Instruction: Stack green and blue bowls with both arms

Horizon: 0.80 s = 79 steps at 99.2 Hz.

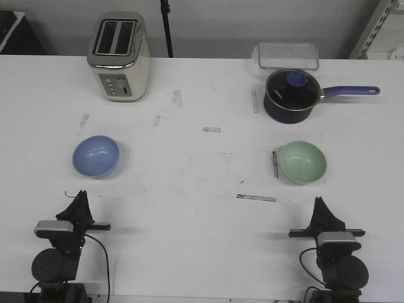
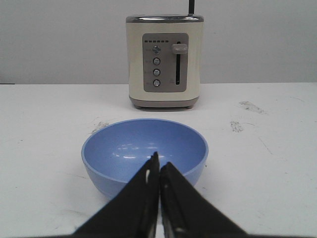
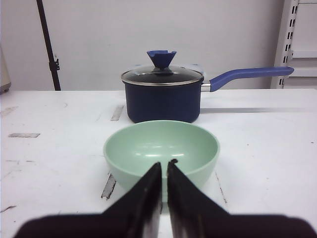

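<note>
Your left tool (image 2: pixel 159 171) and right tool (image 3: pixel 164 168) are both clenched, grasping nothing. Blue bowl (image 1: pixel 95 156) sits at 9 o'clock on the counter (image 1: pixel 202 189), green bowl (image 1: pixel 303 162) at 3 o'clock.

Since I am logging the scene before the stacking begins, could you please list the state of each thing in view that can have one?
Blue bowl: upright, empty, unheld.
Green bowl: upright, empty, unheld.
Saucepan: glass lid on.
Toaster: slots empty, lever up.
Clear container: lid on.
Left claw: shut, empty, short of the blue bowl.
Right claw: shut, empty, short of the green bowl.
</note>
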### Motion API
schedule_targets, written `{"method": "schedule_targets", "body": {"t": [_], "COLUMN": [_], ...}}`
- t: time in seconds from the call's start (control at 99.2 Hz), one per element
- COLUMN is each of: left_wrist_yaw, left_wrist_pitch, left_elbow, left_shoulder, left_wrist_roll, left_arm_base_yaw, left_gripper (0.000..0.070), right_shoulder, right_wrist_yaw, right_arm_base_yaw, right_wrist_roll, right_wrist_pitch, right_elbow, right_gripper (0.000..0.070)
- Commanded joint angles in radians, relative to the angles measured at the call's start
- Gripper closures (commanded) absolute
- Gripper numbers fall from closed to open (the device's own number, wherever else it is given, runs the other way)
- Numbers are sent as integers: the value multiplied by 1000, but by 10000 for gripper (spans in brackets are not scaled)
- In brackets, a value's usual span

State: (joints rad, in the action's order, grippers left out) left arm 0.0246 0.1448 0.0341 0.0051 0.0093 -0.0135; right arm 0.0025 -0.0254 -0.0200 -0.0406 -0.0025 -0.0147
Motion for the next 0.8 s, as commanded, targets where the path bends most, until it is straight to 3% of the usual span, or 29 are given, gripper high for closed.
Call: {"method": "schedule_targets", "body": {"t": [0.0, 0.474, 0.786], "left_wrist_yaw": [2, 2, 2], "left_wrist_pitch": [13, 13, 13], "left_elbow": [-22, -22, -22], "left_shoulder": [-2, -2, -2], "left_wrist_roll": [5, 5, 5], "left_arm_base_yaw": [0, 0, 0], "left_gripper": [698, 699, 698], "right_shoulder": [-1, -1, 39], "right_wrist_yaw": [0, 4, 11], "right_arm_base_yaw": [-1, -1, 0], "right_wrist_roll": [3, -12, 0], "right_wrist_pitch": [14, 18, -18], "right_elbow": [2, -2, -129], "right_gripper": [690, 690, 690]}}
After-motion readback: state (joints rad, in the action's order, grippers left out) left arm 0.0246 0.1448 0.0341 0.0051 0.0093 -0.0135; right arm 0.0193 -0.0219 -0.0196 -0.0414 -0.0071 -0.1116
